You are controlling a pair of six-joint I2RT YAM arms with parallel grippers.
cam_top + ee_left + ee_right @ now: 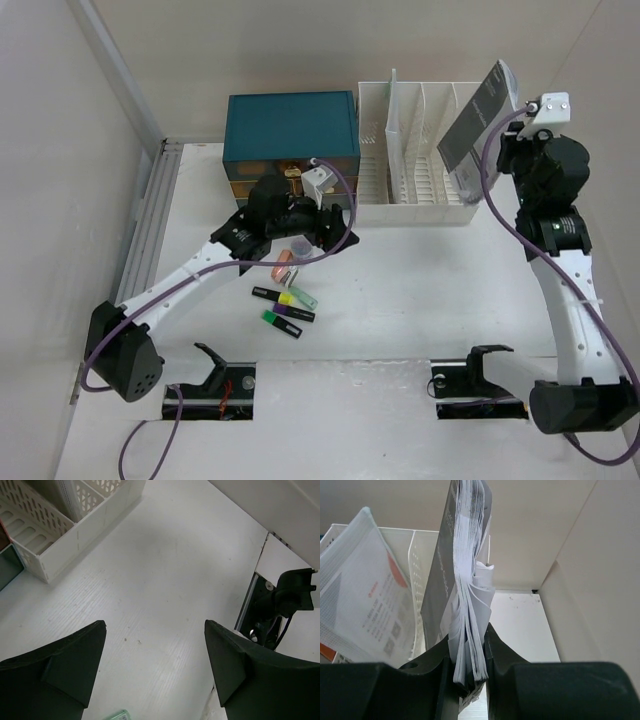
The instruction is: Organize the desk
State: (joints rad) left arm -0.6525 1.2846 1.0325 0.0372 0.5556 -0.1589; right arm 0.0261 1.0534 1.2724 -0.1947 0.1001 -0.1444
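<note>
Right wrist: the right gripper [467,647] squeezed a grey booklet [465,555] tight.
The left gripper [155,625] gaped wide, the desk [165,555] under it.

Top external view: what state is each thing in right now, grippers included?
Left gripper: open, empty.
Right gripper: shut on the booklet.
Booklet: held tilted over the file rack, at its right end.
Clear folder: standing in the file rack.
Highlighters: lying loose on the desk.
Teal drawer box: drawers shut.
</note>
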